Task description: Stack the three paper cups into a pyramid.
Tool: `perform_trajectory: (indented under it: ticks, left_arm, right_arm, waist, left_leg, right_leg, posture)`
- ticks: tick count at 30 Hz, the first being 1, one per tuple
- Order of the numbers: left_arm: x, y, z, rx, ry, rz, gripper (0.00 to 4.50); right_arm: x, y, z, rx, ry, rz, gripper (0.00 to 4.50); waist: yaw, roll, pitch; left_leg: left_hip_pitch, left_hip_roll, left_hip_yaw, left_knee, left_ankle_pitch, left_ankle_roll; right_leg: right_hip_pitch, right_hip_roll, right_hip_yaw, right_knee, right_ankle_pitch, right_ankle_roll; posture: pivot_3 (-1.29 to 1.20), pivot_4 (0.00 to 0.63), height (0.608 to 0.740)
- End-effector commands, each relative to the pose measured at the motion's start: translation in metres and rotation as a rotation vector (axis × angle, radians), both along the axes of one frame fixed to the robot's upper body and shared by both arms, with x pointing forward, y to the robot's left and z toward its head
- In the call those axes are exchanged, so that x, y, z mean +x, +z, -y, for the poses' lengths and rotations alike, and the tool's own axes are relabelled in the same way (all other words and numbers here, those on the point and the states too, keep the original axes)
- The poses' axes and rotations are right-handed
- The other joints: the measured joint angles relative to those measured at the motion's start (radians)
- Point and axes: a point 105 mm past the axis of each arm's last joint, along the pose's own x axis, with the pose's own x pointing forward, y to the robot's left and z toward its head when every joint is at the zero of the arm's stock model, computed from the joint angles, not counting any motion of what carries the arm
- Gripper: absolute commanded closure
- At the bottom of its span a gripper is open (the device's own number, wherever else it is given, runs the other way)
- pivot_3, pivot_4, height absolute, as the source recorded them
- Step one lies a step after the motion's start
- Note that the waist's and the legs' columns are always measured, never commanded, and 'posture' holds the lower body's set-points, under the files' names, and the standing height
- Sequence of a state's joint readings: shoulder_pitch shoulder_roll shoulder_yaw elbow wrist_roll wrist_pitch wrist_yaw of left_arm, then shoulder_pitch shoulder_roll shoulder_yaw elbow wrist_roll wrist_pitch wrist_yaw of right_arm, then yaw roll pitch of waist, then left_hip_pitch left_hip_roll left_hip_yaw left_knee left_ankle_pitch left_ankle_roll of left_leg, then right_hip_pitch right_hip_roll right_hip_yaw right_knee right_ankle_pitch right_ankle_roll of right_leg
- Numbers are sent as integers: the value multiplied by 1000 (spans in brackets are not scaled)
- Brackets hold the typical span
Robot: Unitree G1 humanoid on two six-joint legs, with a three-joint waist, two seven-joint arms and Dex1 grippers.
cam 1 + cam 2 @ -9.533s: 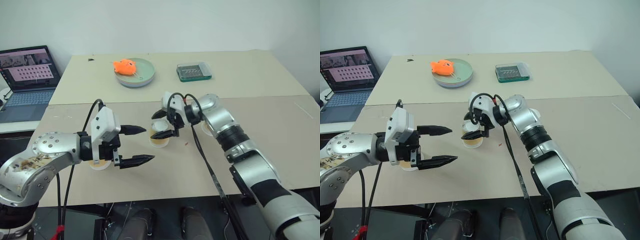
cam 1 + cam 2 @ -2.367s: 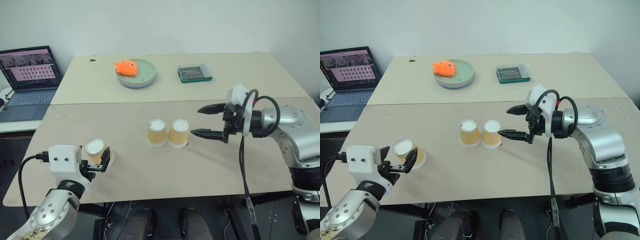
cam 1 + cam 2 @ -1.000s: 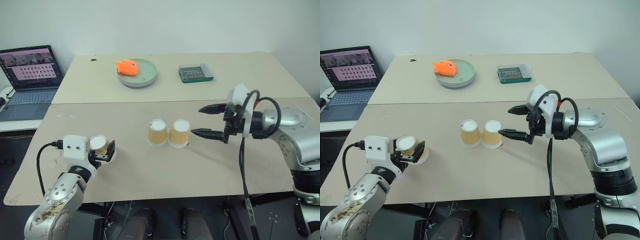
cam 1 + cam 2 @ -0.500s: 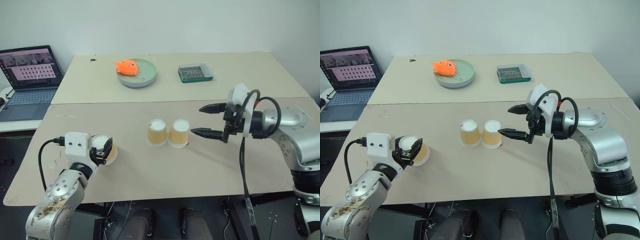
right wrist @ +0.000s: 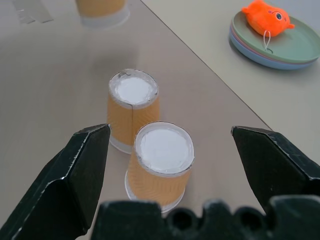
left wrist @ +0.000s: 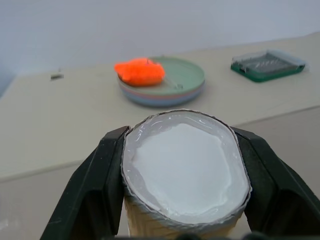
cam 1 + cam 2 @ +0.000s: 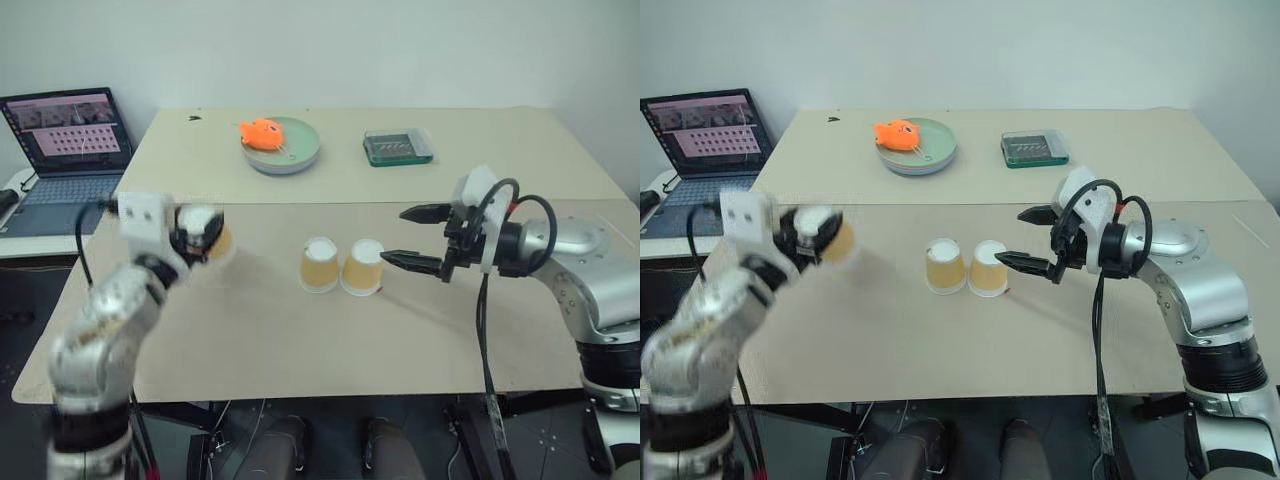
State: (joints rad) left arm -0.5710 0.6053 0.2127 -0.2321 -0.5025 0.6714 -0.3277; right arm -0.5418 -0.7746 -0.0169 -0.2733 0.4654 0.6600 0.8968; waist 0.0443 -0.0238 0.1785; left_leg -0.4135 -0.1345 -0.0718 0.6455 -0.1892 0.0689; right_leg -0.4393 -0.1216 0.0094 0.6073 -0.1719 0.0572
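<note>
Above the table's left side, left gripper (image 7: 200,232) clamps third paper cup (image 6: 185,172); carry level, centre over base pair (image 7: 340,266); right gripper (image 7: 412,237) gapes empty.

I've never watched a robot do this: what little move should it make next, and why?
Probably carry the cup held in the left gripper across to above the two upside-down cups standing side by side, since those already form the base. The right gripper waits open beside them.

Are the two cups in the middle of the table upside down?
Yes. Both paper cups stand upside down: closed white bases face up, wider rims rest on the table.
</note>
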Motion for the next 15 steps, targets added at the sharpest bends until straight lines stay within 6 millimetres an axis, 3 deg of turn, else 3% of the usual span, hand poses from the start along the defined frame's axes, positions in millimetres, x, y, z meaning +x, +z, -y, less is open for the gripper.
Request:
perform_trajectory:
  ticks: [1,3,5,7,8,12,15]
  left_arm:
    - [26,42,27,8,-231,20,1981]
    - [31,58,58,-20,-435,-24,1981]
    - [23,76,91,-60,-664,-26,1981]
    - [15,79,110,-56,-813,-56,1981]
    - [14,78,113,-51,-841,-68,1981]
    - [-17,66,165,50,-1192,-127,1981]
    - [-15,43,175,152,-1224,-173,1981]
  right_arm:
    - [-4,9,1,10,-35,58,0]
    - [-7,6,3,3,-52,59,0]
    - [-9,5,4,1,-67,63,0]
    - [-9,5,5,-5,-84,67,0]
    - [-9,5,6,-6,-88,68,0]
    - [-13,4,10,-6,-145,80,0]
    - [-16,6,16,0,-182,91,0]
  waist:
    - [1,-1,0]
    - [-2,-1,0]
    - [-7,-1,0]
    - [-10,-2,1]
    - [-14,-2,1]
    - [-37,-2,1]
    - [-40,-2,1]
  left_leg:
    - [-1,-1,-1,1,0,0]
    - [-2,-3,-1,1,0,1]
    - [-2,-4,-1,2,0,1]
    - [-2,-4,-1,2,1,0]
    - [-3,-4,-1,2,1,0]
    - [-3,-4,-1,1,0,0]
    - [-3,-4,-1,2,-3,6]
  right_leg:
    - [-1,0,-1,0,0,0]
    - [-1,0,-1,0,2,1]
    - [-1,-1,0,-1,2,2]
    - [-1,-1,1,-2,1,3]
    - [-1,-2,1,-2,1,3]
    - [-2,-2,2,-3,1,4]
    - [-2,-2,2,-2,1,4]
  posture:
    - [0,150,740]
    - [0,150,740]
    - [0,150,740]
    - [0,150,740]
    - [0,150,740]
    - [0,150,740]
    - [0,150,740]
